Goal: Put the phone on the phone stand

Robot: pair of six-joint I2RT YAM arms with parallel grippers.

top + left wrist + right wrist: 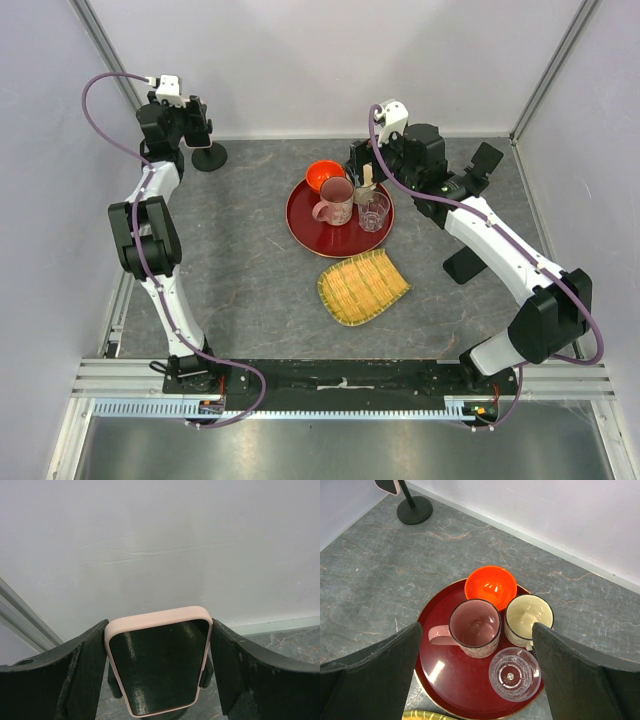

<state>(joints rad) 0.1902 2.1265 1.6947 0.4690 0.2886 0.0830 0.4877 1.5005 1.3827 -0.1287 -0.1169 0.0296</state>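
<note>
Left wrist view: my left gripper (pixel 158 680) is clamped on the phone (pixel 157 662) (pale pink case, dark screen), one finger on each long edge. It sits in the far left corner, at the head of the phone stand (pixel 209 157); whether it rests on the cradle I cannot tell. My right gripper (pixel 477 675) hangs with fingers spread wide, holding nothing, over the red tray (pixel 437 677). On that tray stand an orange bowl (pixel 490 586), a pink mug (pixel 474 626), a cream cup (pixel 529 617) and a clear glass (pixel 514 674), each showing only its bare inside from the right wrist. A woven bamboo basket (pixel 362 287) lies just beside the tray.
</note>
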